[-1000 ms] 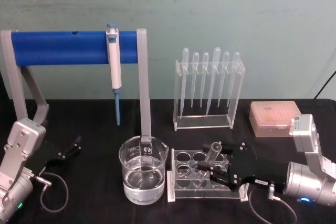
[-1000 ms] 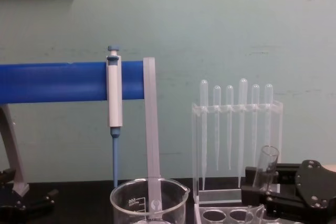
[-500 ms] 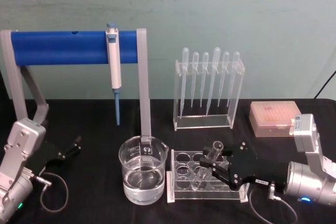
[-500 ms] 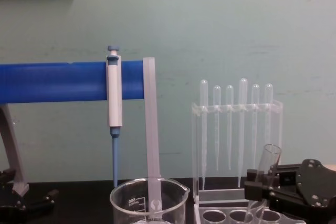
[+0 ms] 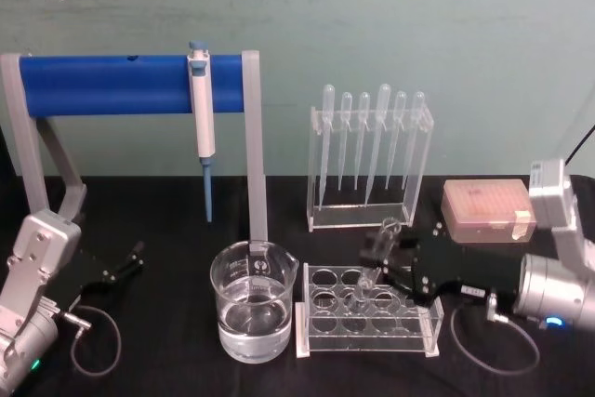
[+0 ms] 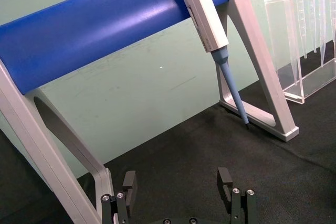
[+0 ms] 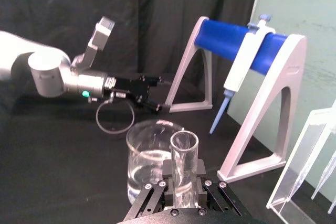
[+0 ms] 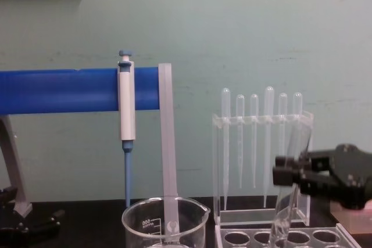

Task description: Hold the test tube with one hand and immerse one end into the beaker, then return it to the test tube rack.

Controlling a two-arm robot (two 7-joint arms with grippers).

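My right gripper (image 5: 383,250) is shut on the test tube (image 5: 365,284), a clear glass tube held tilted, its rounded bottom still in a hole of the clear rack (image 5: 367,321). From the chest, that gripper (image 8: 289,169) grips the test tube (image 8: 283,213) in its upper part. The right wrist view looks down the test tube's open rim (image 7: 184,145), with the beaker (image 7: 151,157) beyond it. The beaker (image 5: 253,302), holding clear liquid, stands left of the rack. My left gripper (image 5: 125,262) rests open at the far left, its fingers (image 6: 227,181) spread.
A blue-barred stand (image 5: 130,84) with a hanging pipettor (image 5: 202,109) rises behind the beaker. A clear holder with several pipettes (image 5: 370,160) stands behind the rack. An orange-lidded tip box (image 5: 485,211) sits at the right. A cable loop (image 5: 93,332) lies by the left arm.
My right gripper has risen, lifting the test tube partway out of the rack hole. The left arm has not moved.
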